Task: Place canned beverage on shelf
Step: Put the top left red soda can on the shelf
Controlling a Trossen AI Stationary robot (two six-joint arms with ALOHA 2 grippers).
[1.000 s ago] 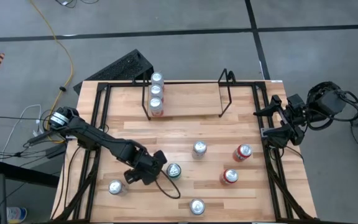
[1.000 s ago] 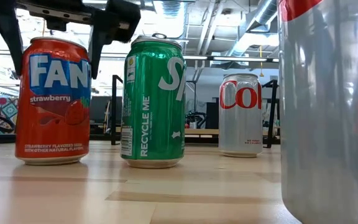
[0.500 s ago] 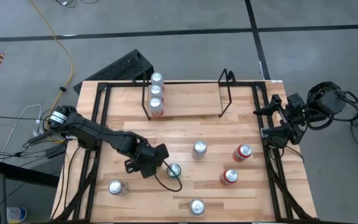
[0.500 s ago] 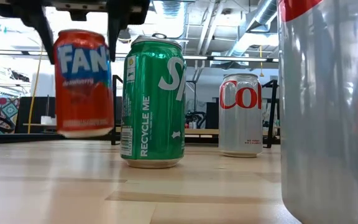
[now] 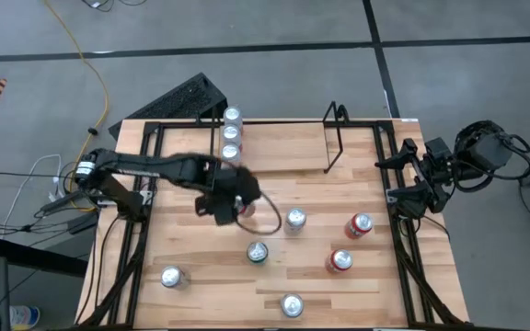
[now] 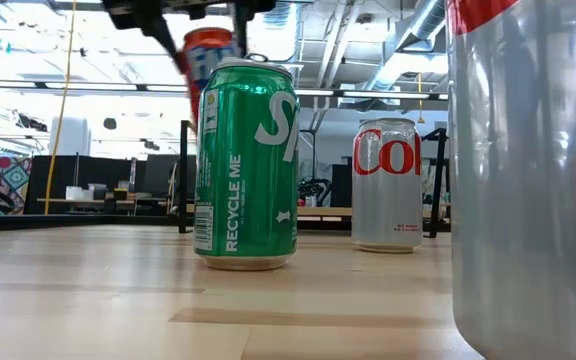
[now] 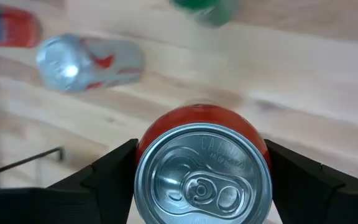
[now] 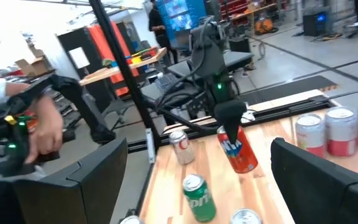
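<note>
Currently, by item:

Left hand [image 5: 231, 198]: above the middle of the desk [image 5: 311, 276], short of the shelf, clenched on the red can [image 7: 202, 171]; in the left wrist view a dark finger [image 7: 110, 171] presses each side of the can, whose silver top with its pull tab faces the camera.

Red can: lifted clear of the wood; in the low view it hangs tilted, high behind the green can [image 6: 246, 165]; in the right wrist view it leans under the left hand, above the boards.

Right hand [image 5: 396, 181]: at the right edge of the desk, over the black frame, fingers spread and grasping nothing.

Shelf [image 5: 334, 138]: at the far side of the desk, black wire ends on a light wood floor.

Cans on shelf [image 5: 231, 134]: three silver tops in a row at the shelf's left end, just beside the left wire end; the rest of the shelf floor is bare wood.

Green can: upright on the desk, nearer the front than the left hand.

Silver can [image 5: 294, 219]: upright, just right of the left hand.

Other loose cans: two red-and-silver ones [image 5: 358, 225] toward the right, one silver near the front edge [image 5: 291, 305], one silver at front left [image 5: 170, 277].

Cola can [image 6: 387, 185]: upright, behind and right of the green can in the low view.

Person [image 8: 17, 127]: at the edge of the right wrist view, beyond the desk.
</note>
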